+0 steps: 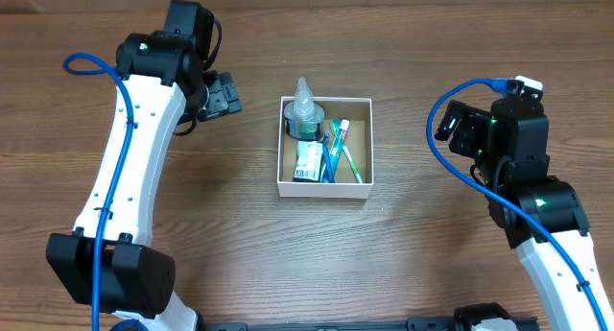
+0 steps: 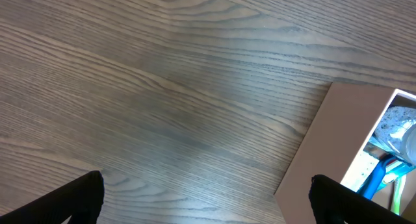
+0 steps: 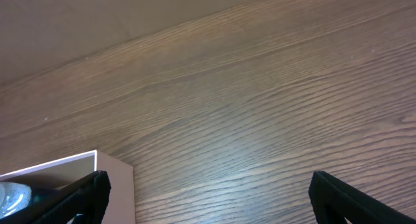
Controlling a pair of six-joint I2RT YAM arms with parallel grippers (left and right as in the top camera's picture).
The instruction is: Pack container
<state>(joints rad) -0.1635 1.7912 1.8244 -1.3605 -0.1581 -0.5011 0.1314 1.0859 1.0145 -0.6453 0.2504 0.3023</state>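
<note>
The container (image 1: 323, 189), a shallow white-walled cardboard box with a brown inside, sits at the table's middle. It holds a clear bottle (image 1: 305, 112), a small white box (image 1: 307, 162) and blue and green toothbrushes (image 1: 339, 151). My left gripper (image 1: 228, 94) is open and empty, left of the container and apart from it. The container's corner shows at the right of the left wrist view (image 2: 338, 139). My right gripper (image 1: 451, 128) is open and empty, well to the right of the container. The container's corner shows at the lower left of the right wrist view (image 3: 117, 175).
The wooden table (image 1: 317, 264) surrounds the container on all sides. Blue cables run along both arms (image 1: 107, 158).
</note>
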